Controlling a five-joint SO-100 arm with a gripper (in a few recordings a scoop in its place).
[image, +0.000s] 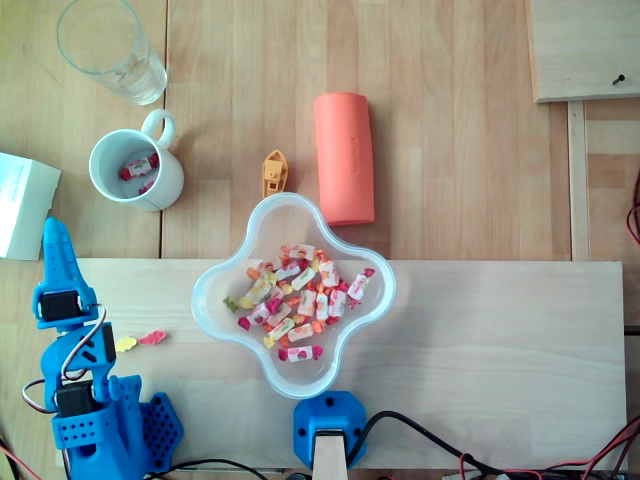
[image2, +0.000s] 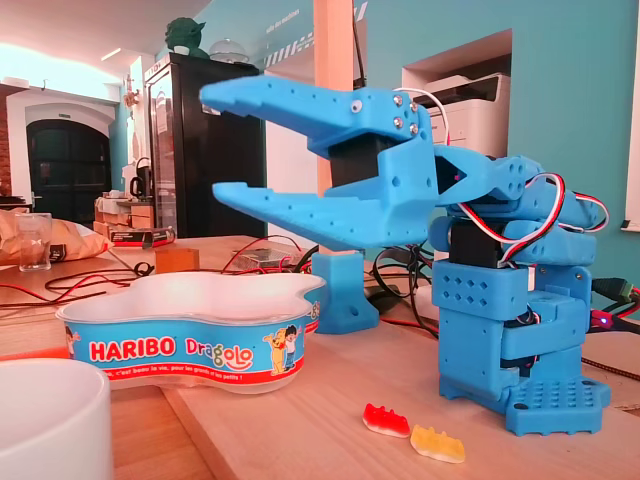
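While the arm sits folded, we see the gripper (image2: 212, 142), jaws part open and empty, above the counter (image2: 300, 400). Two gummy sweets (image2: 412, 432) lie beside its base, with the Haribo tub (image2: 190, 335) near. No grasp begun, we judge: reaching the sweets calls for lowering first.

The overhead view looks straight down on the worktop (image: 480, 340) from well above, with the sweet bowl (image: 205, 290) in the middle and the blue arm (image: 100, 420) at lower left. The fixed view sits low, at worktop height just behind the white mug (image2: 45, 420). It is close in and faces sideways across the bowl to the arm. Both views share the bowl, mug, arm and two loose gummies (image2: 386, 420).
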